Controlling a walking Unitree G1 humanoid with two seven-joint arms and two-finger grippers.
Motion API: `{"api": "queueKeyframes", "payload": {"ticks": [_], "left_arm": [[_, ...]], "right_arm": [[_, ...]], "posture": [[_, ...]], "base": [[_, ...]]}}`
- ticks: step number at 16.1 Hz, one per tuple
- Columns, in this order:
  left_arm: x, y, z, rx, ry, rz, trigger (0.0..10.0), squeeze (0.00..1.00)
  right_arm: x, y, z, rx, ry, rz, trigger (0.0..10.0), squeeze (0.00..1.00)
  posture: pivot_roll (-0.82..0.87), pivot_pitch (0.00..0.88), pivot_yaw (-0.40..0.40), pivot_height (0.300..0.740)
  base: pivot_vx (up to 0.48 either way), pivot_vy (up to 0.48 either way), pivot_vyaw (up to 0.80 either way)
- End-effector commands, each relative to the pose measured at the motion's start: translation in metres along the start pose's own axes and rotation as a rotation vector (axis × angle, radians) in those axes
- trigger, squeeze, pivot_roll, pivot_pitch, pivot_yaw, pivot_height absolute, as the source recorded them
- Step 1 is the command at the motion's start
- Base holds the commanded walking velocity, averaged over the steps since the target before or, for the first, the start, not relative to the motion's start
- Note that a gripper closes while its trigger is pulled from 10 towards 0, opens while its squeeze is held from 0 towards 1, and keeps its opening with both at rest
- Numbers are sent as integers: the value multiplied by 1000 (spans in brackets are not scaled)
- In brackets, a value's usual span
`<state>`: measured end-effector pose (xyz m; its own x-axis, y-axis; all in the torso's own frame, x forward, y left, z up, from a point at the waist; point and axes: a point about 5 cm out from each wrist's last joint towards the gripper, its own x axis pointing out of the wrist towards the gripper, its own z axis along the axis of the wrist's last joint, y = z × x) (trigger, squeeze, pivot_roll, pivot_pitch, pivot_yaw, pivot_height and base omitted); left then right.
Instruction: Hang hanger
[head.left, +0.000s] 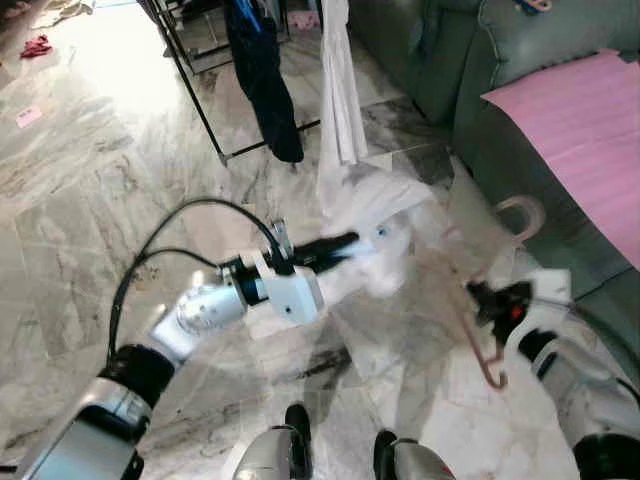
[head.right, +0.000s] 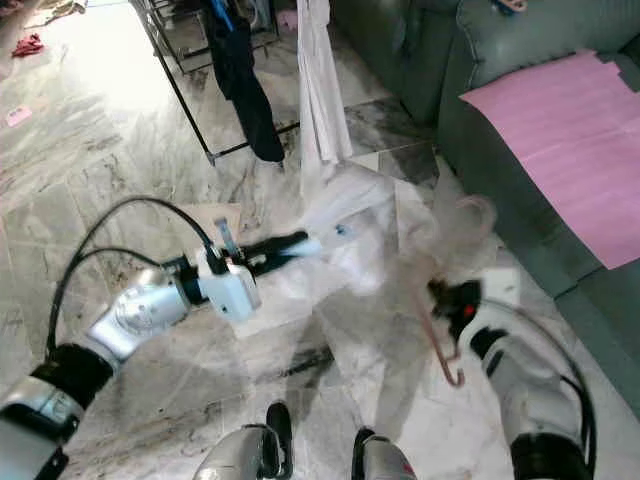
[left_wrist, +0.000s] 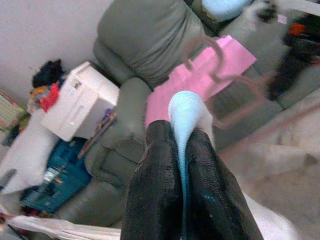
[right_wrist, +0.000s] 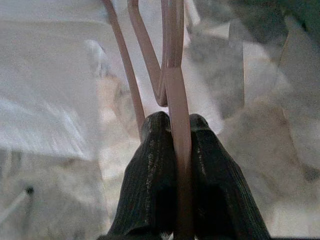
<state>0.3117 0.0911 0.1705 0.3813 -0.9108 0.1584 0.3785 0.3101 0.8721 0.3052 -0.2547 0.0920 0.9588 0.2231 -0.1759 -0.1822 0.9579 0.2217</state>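
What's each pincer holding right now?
Left pincer: shut on the white garment.
Right pincer: shut on the pink hanger.

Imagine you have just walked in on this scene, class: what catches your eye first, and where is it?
A blurred white garment hangs in mid-air before the robot, stretched between its arms; the left pincer is shut on a fold of it. To the right, the right pincer is clamped on a pink hanger. Beyond, a dark garment hangs on a black rack, and a pink sheet lies on the grey sofa.
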Motion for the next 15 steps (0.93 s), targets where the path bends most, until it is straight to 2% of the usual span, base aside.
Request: {"api": "queueKeyframes", "payload": {"ticks": [1, 2, 3, 4, 6, 7, 8, 10, 11, 13, 15], "left_arm": [[-2, -12, -1, -12, 14, -46, 10000, 0], [-2, -15, -1, -29, 22, -38, 10000, 0], [-1, -20, -1, -33, 28, -42, 10000, 0], [1, -30, -5, -70, 65, -50, 10000, 0], [0, -48, -9, -99, 111, -88, 10000, 0], [3, -53, -9, -119, 126, -73, 10000, 0], [8, -53, -8, -138, 127, -46, 10000, 0], [15, -52, -6, -147, 117, -23, 10000, 0], [18, -51, -4, -154, 110, -10, 10000, 0], [22, -51, -3, -160, 109, 5, 10000, 0], [25, -51, -1, -171, 106, 17, 10000, 0]], "right_arm": [[1, 9, 18, 95, -100, 43, 10000, 0], [2, 18, 25, 109, -130, 90, 10000, 0], [4, 23, 34, 168, -177, 96, 10000, 0], [8, 30, 48, 270, -236, 122, 10000, 0], [10, 57, 54, 270, -235, 240, 10000, 0], [9, 79, 46, 229, -173, 337, 10000, 0], [8, 90, 32, 203, -87, 382, 10000, 0], [2, 96, 8, 172, 29, 406, 10000, 0], [-1, 96, -8, 224, 97, 378, 10000, 0], [-12, 100, -31, 253, 189, 376, 10000, 0], [-21, 93, -57, 347, 281, 275, 10000, 0]], "posture": [[13, 297, 119, 740], [13, 296, 119, 740], [11, 295, 118, 740], [11, 293, 119, 740], [6, 294, 119, 740], [1, 296, 115, 740], [-3, 297, 113, 740], [-4, 298, 105, 740], [-5, 298, 102, 740], [-9, 301, 99, 740], [-14, 303, 99, 740]], "base": [[0, 0, 0], [0, 0, 0], [0, 0, 0], [0, 0, 0], [0, 0, 0], [0, 0, 0], [0, 0, 0], [0, 0, 0], [0, 0, 0], [0, 0, 0], [0, 0, 0]]}}
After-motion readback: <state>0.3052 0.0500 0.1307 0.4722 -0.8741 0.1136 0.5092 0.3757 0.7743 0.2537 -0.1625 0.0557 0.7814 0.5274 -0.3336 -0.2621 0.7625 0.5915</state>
